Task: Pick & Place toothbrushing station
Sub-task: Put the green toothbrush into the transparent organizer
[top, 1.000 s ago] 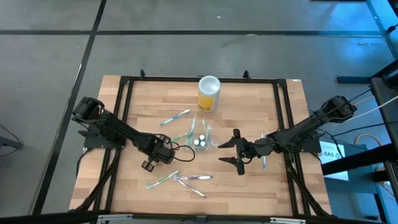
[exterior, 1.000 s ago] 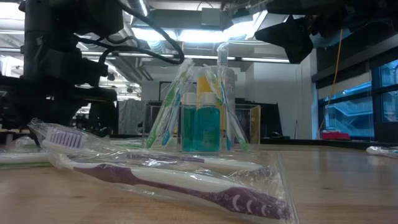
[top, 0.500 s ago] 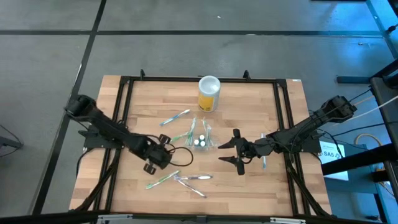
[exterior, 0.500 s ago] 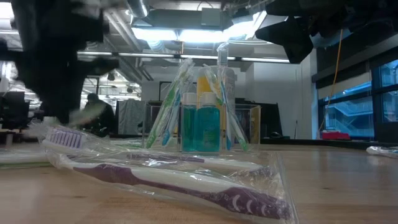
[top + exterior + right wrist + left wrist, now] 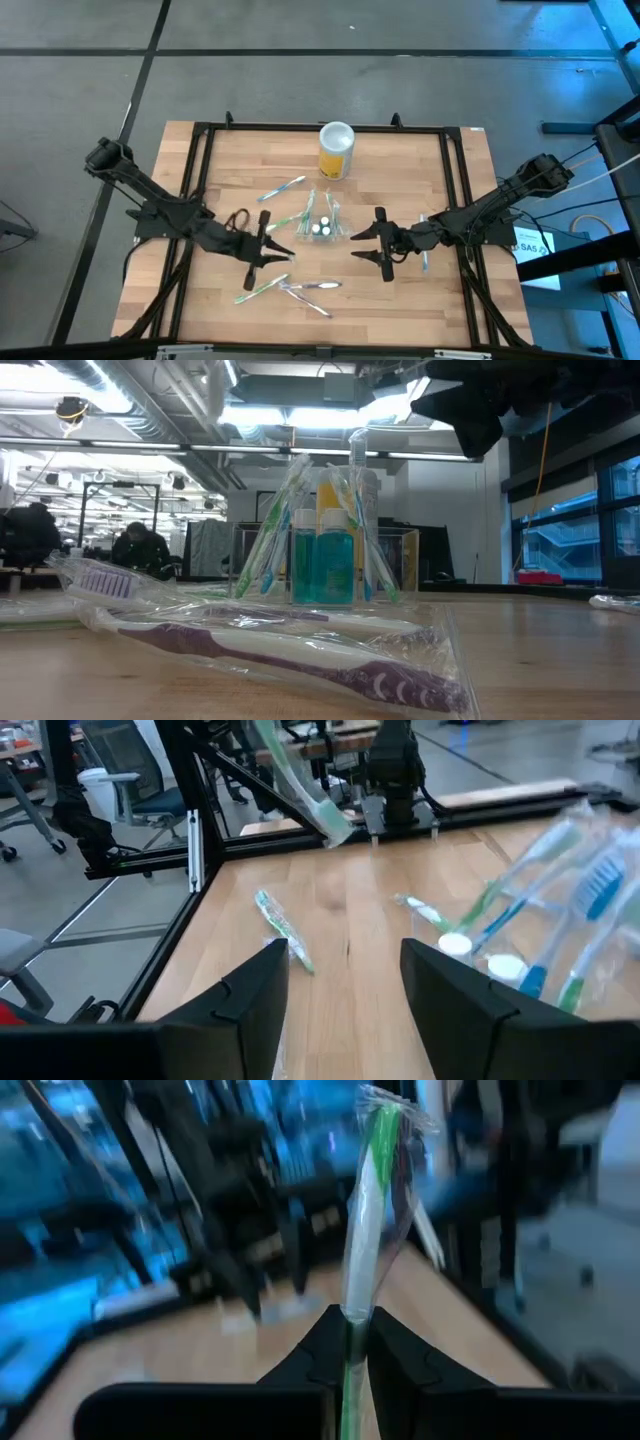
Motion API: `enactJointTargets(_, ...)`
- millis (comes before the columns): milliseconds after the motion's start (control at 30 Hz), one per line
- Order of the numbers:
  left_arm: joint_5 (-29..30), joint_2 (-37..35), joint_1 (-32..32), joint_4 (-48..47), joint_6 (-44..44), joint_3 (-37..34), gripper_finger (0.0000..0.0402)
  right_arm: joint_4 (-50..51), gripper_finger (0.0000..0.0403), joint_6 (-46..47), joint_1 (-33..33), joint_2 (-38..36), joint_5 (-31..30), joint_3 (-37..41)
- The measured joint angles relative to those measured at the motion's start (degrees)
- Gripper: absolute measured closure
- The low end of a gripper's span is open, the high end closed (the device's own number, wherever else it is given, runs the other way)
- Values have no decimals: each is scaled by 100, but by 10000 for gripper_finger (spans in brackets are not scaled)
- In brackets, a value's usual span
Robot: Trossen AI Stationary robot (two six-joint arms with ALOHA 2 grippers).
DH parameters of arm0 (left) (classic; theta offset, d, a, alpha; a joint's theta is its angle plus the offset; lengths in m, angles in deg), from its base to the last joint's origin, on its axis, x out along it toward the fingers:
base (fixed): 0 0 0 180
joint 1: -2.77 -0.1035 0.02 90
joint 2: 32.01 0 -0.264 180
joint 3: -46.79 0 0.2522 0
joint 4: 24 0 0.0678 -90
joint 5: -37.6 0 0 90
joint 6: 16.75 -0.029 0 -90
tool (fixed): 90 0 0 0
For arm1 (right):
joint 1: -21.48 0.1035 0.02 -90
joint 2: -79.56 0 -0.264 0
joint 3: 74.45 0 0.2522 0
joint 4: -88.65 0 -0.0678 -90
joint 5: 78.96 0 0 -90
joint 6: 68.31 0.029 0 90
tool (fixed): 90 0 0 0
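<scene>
**A:** Where is the toothbrush holder?

**B:** The clear holder (image 5: 320,222) stands near the middle of the table (image 5: 400,300), in front of the yellow canister (image 5: 335,152). From table height it (image 5: 322,565) is upright, with two teal bottles (image 5: 323,568) in the middle and wrapped toothbrushes leaning out on both sides.

**A:** What is the left arm doing?

**B:** The left gripper (image 5: 268,252) sits just to the left of the holder, apart from it. Its fingers (image 5: 320,1355) are pinched together on a green toothbrush in a clear wrapper (image 5: 372,1230), which sticks straight out from between them.

**A:** And the right one?

**B:** The right gripper (image 5: 378,243) is on the other side of the holder, near it but not touching. Its fingers (image 5: 255,990) stand apart with nothing between them. Its wrist camera sees the holder's brushes and the white bottle caps just ahead, off to one side.

**A:** Anything else on the wood?

**B:** A wrapped toothbrush (image 5: 281,189) lies behind and to the left of the holder. Another green one (image 5: 260,289) lies near the front, below the left gripper, and beside it a purple one in its wrapper (image 5: 310,290). At table height that purple brush (image 5: 290,655) fills the foreground. People sit in the room far behind the table.
</scene>
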Motion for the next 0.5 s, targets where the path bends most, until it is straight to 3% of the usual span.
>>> enactJointTargets(233,114,264,-219,3024,-221,-799,383,-709,220,-585,0,0,0,2)
enactJointTargets(367,-396,607,-372,4937,-307,-1186,383,-983,227,-874,0,0,0,2)
enactJointTargets(500,-891,1042,-561,6049,-21,-1308,383,-1218,235,-1169,4,2,-4,2)
